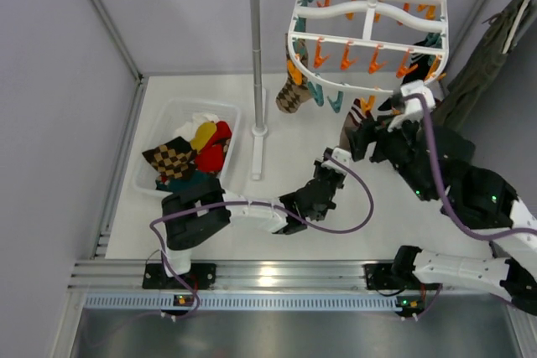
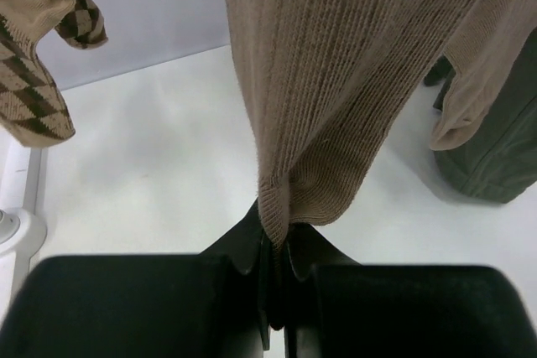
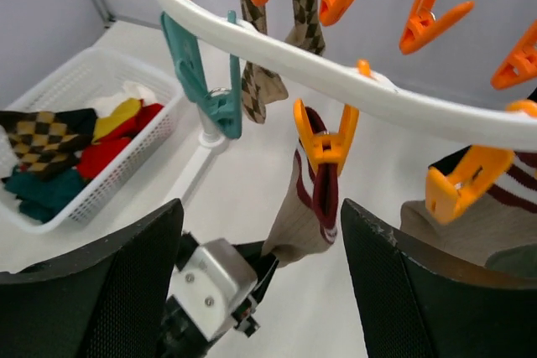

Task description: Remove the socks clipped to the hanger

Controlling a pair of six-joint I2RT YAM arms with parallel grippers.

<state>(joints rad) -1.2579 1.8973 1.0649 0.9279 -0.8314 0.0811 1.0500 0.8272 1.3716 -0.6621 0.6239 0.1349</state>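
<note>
Because the left jaws are pressed together on only a thin fold at the toe of the striped tan ribbed sock (image 2: 336,81), a hard pull could strip the knit out of the pinch. That sock hangs above the white worktop (image 2: 168,165) from an orange plastic clip (image 3: 323,144) on the near rim of the white oval plastic hanger (image 3: 277,56). Spread wide, the right jaws sit below that clip, touching nothing. Unless the clip is squeezed open, tugging may tilt the hanger, swing it on its hook, or stretch the striped cuff.
</note>
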